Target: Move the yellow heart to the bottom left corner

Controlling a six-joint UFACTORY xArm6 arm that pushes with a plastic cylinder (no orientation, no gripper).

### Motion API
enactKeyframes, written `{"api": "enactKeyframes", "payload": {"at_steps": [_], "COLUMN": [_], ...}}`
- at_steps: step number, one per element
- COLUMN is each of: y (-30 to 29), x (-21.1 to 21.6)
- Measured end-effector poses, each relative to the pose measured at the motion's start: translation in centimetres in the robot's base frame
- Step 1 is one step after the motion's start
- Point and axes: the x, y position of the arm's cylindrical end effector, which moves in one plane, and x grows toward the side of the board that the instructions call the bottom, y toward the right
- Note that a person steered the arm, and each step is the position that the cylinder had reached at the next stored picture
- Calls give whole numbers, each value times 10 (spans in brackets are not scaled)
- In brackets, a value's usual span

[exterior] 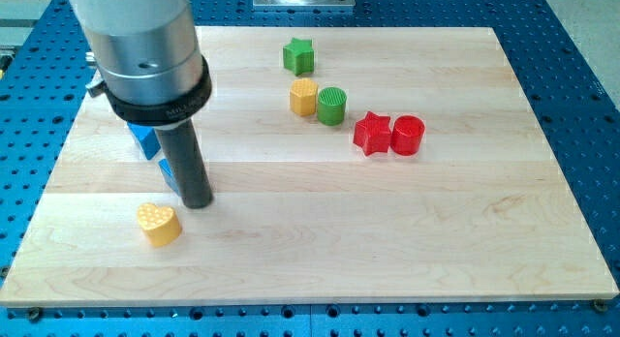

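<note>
The yellow heart (158, 224) lies on the wooden board (320, 240) at the view's lower left. My tip (197, 203) is just up and to the right of the heart, a small gap away. Two blue blocks are partly hidden behind the rod: one (144, 139) under the arm's housing, one (169, 172) against the rod's left side.
A green star (299, 55) sits near the view's top centre. Below it are a yellow block (304, 97) and a green cylinder (331, 106) side by side. A red star (372, 134) and a red cylinder (408, 136) touch at centre right.
</note>
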Motion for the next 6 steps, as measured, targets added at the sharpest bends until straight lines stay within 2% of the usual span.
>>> {"api": "enactKeyframes", "payload": {"at_steps": [2, 4, 5, 6], "y": [0, -51, 6, 4], "x": [26, 47, 48, 51]}}
